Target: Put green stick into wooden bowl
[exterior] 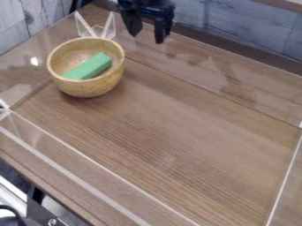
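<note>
The green stick (88, 66) lies flat inside the wooden bowl (85, 68), which stands at the left of the table. My gripper (147, 33) hangs at the top of the view, above and to the right of the bowl, apart from it. Its black fingers (160, 33) point down and stand open with nothing between them.
The brown wooden table (177, 132) is ringed by clear plastic walls (289, 172). A grey tiled wall runs behind it. A clear object (94, 26) leans just behind the bowl.
</note>
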You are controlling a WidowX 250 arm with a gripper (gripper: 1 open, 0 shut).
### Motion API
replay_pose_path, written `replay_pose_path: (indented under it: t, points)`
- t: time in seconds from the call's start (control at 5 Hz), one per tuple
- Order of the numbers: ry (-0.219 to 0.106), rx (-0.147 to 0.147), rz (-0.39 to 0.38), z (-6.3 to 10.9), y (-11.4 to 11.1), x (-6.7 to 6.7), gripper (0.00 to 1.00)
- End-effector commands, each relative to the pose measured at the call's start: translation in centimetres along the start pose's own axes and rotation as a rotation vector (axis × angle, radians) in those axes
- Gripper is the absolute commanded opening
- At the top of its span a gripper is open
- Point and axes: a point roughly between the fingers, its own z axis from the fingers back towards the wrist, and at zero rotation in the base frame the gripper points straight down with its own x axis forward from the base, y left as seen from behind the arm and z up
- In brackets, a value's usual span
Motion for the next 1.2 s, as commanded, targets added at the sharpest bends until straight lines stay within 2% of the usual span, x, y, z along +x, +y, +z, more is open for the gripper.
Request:
replay_pose_path:
  t: [0.0,0.2,0.4,0.6,0.8,1.0]
  points:
    - [-0.07,0.046,0.071,1.5,1.5,1.4,1.0]
    - [-0.075,0.068,0.127,1.1,3.2,1.3,0.0]
    - [-0.073,0.058,0.126,1.1,2.1,1.2,1.0]
    - [-0.071,0.047,0.121,1.1,0.8,0.9,1.0]
    - [-0.076,0.029,0.112,2.4,0.3,0.8,1.0]
    - [-0.084,0.033,0.094,2.9,0.8,1.0,1.0]
